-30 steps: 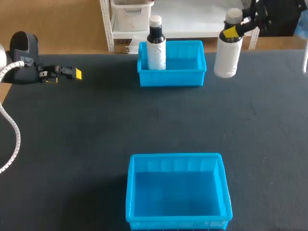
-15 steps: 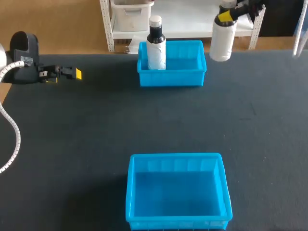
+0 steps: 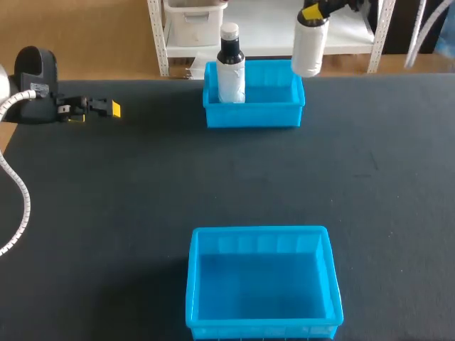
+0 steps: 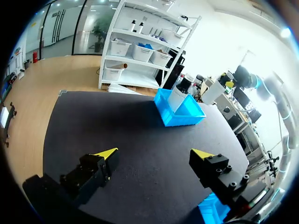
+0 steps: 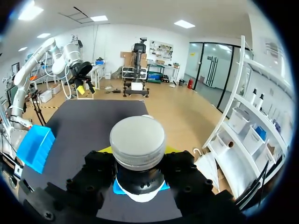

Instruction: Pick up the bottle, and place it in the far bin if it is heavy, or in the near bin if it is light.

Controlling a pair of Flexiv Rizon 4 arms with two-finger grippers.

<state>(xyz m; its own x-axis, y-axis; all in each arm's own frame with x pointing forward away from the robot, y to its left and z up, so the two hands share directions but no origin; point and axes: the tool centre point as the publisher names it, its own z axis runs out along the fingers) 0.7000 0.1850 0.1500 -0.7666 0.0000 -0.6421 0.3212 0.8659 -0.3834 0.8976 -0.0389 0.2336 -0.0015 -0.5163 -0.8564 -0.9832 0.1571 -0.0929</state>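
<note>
Grip first: the right pincer [image 3: 313, 11] is clamped on the neck of the white bottle [image 3: 308, 48], one finger on each side just under the grey cap [image 5: 137, 139]. That looks like the best place to take hold of it. The cap is wider than the neck, so its lower edge should catch on the fingers if the smooth body starts to slide. The bottle seems to be opaque plastic, stiff enough to take a firm squeeze without denting. Its contents are hidden, so nothing shows its weight directly. It hangs nearly upright from the neck, tipped only a little, which fits a fair load pulling straight down, though that is a guess.

The bottle is a plain cylinder, rounded at the bottom, with no label showing on the side in view. It is held in the air at the back right corner of the far bin [image 3: 284, 110], touching nothing. Inside that bin, against its left wall, stands a dark-necked bottle [image 3: 230, 67] with a pale label and white cap. The near bin [image 3: 202, 284] sits well apart, toward the front of the counter [image 3: 128, 192]. Off at the counter's left side, the left pincer [image 4: 155, 152] has its fingers spread wide with nothing between them.
</note>
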